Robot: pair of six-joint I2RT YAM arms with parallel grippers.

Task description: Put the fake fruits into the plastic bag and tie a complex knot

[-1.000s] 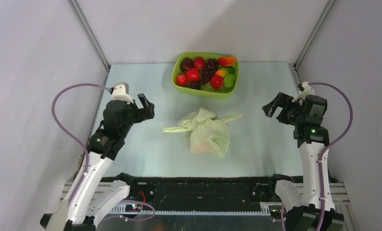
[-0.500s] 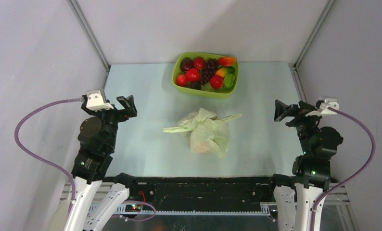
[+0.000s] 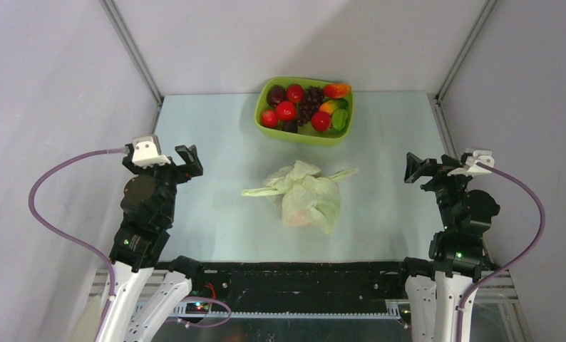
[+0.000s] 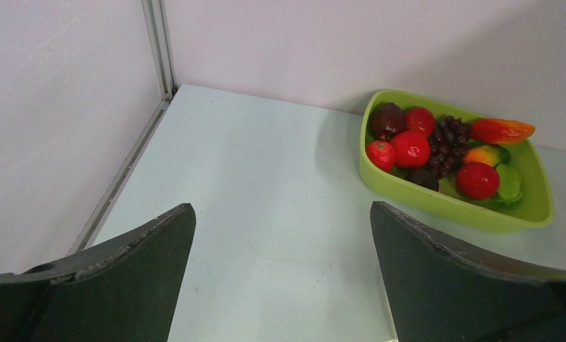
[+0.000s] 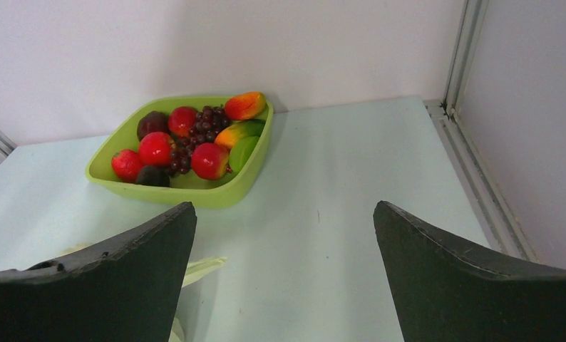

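Our left gripper (image 4: 281,210) hangs spread and empty at the table's left. Mid-table lies the plastic bag (image 3: 310,201), its knot (image 3: 287,182) bunched on top. We judge it light, soft and slippery, best taken at the knot. Fake fruits (image 3: 303,107) fill the lime tray (image 3: 301,138) behind. Our right gripper (image 5: 284,206) is spread too. The pale table (image 3: 209,206) looks smooth, with white walls close round.

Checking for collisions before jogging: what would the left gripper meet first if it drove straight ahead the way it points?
Likely the bare table, all that shows ahead of the open left gripper. The green tray of fake fruits lies right of that line, though depth is uncertain.
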